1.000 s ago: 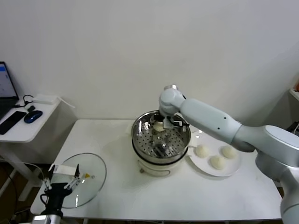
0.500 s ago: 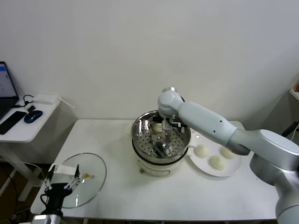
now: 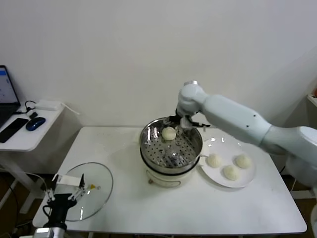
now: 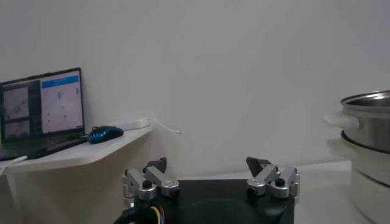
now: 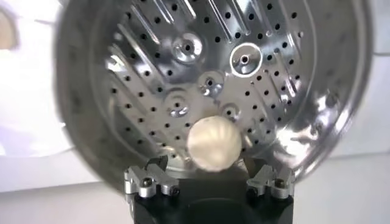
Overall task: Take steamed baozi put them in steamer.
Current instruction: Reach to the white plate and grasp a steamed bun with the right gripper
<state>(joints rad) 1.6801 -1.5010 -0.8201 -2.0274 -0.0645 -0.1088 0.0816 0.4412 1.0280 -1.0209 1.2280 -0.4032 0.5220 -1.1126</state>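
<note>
The steamer [image 3: 148, 148] is a shiny steel pot with a perforated bottom on a cream base, mid-table. One baozi [image 3: 169, 133] lies on its bottom near the back wall. My right gripper [image 3: 184, 122] hangs open just above the pot's back rim, and none of its fingers touch the bun. In the right wrist view the baozi [image 5: 214, 143] rests on the holed floor of the steamer [image 5: 91, 91], with a gap to each side of the right gripper [image 5: 206, 164]. Three more baozi [image 3: 230, 172] sit on the white plate [image 3: 207, 174] to the pot's right. My left gripper [image 4: 210, 163] is parked open at the table's front left.
A glass lid [image 3: 96, 187] lies flat at the table's front left corner, beside the left gripper [image 3: 65, 192]. A low side table [image 3: 29, 134] with a laptop and a blue mouse [image 3: 34, 123] stands further left. The wall runs close behind the steamer.
The right gripper opened and let go of the baozi, which now lies in the steamer. The gripper then lifted and drew back toward the pot's far right rim.
</note>
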